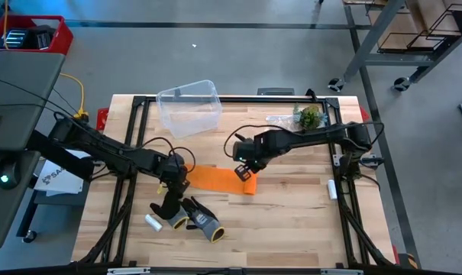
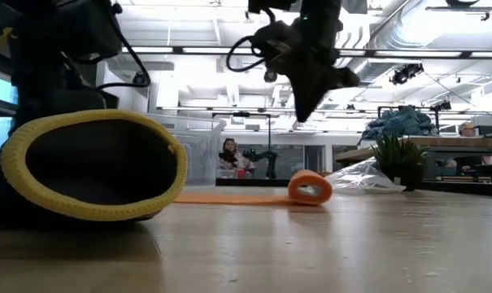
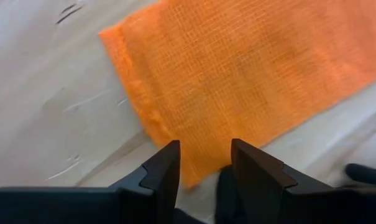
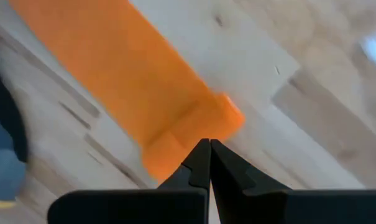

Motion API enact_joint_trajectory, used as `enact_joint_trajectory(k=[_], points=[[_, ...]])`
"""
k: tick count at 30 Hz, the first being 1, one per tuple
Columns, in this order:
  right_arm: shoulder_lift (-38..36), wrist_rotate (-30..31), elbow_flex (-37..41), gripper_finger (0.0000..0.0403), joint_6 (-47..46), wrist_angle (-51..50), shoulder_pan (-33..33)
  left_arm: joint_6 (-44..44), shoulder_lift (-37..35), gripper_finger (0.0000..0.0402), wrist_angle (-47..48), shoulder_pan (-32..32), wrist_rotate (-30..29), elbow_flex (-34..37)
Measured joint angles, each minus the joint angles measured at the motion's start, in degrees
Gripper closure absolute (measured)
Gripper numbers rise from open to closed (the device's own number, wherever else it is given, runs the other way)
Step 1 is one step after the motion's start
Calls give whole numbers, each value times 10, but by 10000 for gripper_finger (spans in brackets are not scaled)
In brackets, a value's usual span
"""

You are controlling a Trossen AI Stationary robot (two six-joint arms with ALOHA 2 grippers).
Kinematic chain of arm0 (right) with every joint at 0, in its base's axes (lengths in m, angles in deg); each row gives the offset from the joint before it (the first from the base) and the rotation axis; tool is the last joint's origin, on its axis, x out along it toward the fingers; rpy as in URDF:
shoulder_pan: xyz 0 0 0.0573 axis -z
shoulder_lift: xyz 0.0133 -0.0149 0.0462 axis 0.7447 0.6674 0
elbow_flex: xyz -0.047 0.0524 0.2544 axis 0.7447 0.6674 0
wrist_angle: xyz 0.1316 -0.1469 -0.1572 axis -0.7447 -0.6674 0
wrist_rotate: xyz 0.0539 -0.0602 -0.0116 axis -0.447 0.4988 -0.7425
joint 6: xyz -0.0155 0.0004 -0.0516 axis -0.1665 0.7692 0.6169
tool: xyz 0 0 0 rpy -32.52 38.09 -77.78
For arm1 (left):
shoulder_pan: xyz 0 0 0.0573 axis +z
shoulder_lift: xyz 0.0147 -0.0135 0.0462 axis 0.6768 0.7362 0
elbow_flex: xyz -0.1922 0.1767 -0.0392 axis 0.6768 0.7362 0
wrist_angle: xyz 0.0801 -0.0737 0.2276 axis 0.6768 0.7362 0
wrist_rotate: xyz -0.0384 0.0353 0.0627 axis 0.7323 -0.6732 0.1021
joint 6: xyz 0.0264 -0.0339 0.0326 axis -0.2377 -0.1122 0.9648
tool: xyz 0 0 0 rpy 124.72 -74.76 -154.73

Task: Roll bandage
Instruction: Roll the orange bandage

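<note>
High view: the bandage point(image 1: 219, 179) lies flat on the wooden table point(image 1: 292, 221) as an orange strip, with its rolled end toward the right arm. The left gripper point(image 1: 172, 186) stands over the strip's flat, unrolled end; the right gripper point(image 1: 244, 173) stands over the rolled end.

Left wrist view: the left gripper point(image 3: 203, 165) has its fingers point(image 3: 164, 168) parted with a clear gap between them. The loose edge of the bandage point(image 3: 237, 81) sits just ahead of the fingertips and runs away from them; nothing lies between the fingers — the weave is not clamped. Whether the tips touch the fabric cannot be told.

Right wrist view: the right gripper point(image 4: 206, 149) has both fingers pressed together, tip to tip, holding nothing. The rolled end of the bandage point(image 4: 175, 118) lies directly ahead of the closed tips, and the flat part extends away from them.

Low view: the roll point(image 2: 310, 187) stands on the table as a small orange coil with an open centre, and the flat band trails off from it. The right gripper point(image 2: 304, 114) hangs point-down just above the roll, apart from it.

Beside the left fingers, away from the strip, lie a pair of gloves point(image 1: 198, 218) with yellow cuffs and a small white cylinder point(image 1: 153, 222). A clear plastic bin point(image 1: 189, 107) and a small plant point(image 1: 309, 117) sit at the table's far edge, well apart from both grippers.
</note>
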Motion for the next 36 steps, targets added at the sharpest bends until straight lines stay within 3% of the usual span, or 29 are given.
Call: enact_joint_trajectory(k=[10,17,22,30,36], points=[[0,-43,81,403,-103,4,-45,-17,0,262,-25,0,28,0],[0,-81,176,403,-203,115,-74,21,-4,262,-25,0,24,0],[-2,-122,213,403,-216,194,-75,42,-33,262,-24,3,2,-1],[-12,-78,213,403,-218,161,-72,42,-71,265,3,27,-20,-1],[-12,-28,213,403,-232,194,-55,96,-39,317,-7,35,-12,-1]])
